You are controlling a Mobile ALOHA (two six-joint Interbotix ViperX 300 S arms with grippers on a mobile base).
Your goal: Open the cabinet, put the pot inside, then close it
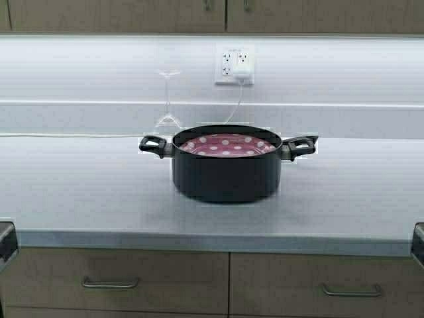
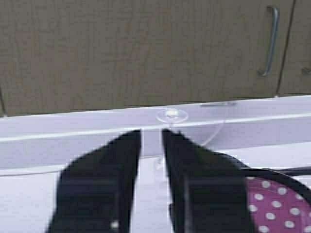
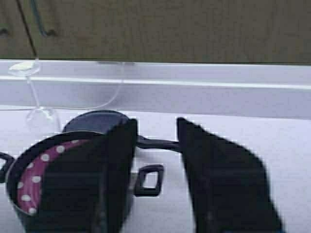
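The black pot (image 1: 226,165), pink-red with white dots inside, stands at the middle of the grey counter (image 1: 79,192), its two side handles pointing left and right. It also shows in the right wrist view (image 3: 29,179) and at the edge of the left wrist view (image 2: 282,199). The cabinet (image 1: 132,14) hangs above with both tan doors shut; its handles show in the left wrist view (image 2: 269,41). My left gripper (image 2: 151,133) points forward above pot height to the pot's left, fingers a narrow gap apart and empty. My right gripper (image 3: 156,124) points forward above pot height to the pot's right, open and empty.
An upturned wine glass (image 1: 167,99) stands behind the pot's left handle. A wall outlet (image 1: 234,64) with a white plug and cable lies behind. A black long-handled frying pan (image 3: 95,121) lies behind the pot. Base cupboards with drawer fronts (image 1: 112,281) sit below the counter.
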